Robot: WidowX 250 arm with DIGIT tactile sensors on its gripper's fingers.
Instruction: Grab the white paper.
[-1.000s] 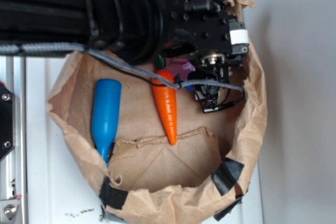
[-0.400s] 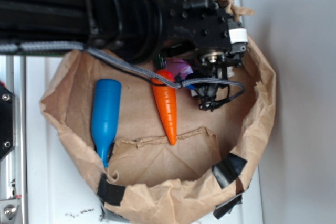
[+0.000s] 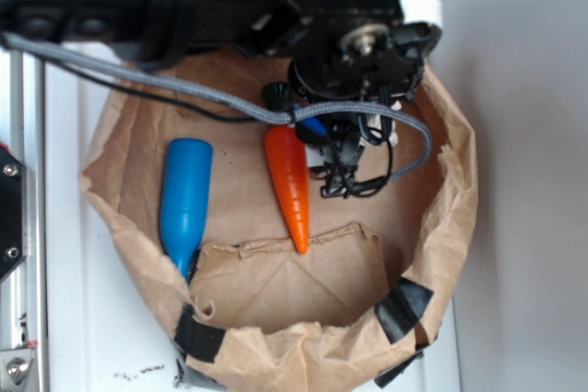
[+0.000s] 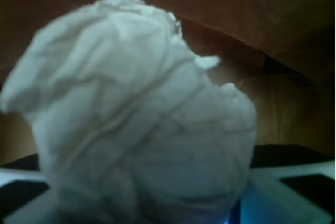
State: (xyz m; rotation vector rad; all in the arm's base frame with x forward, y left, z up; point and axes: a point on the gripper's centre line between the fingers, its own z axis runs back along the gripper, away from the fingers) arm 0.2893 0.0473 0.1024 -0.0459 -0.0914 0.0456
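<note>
The gripper (image 3: 342, 172) hangs low inside the brown paper bag (image 3: 450, 218), just beside the orange carrot (image 3: 289, 185); whether its jaws are spread or pinching cannot be told, since cables mask them from outside and the wrist view shows no finger clearly; the white paper (image 4: 136, 129) fills that wrist view at very close range, a crumpled off-white wad with soft grey creases, so it sits right at the jaws; it looks very light, soft and springy, likely to compress rather than slip, and a pinch across its bulky middle seems safest; the carrot is smooth, tapered plastic; further off lies a glossy blue bottle (image 3: 184, 199); black tape (image 3: 404, 305) patches the bag's wrinkled rim.
</note>
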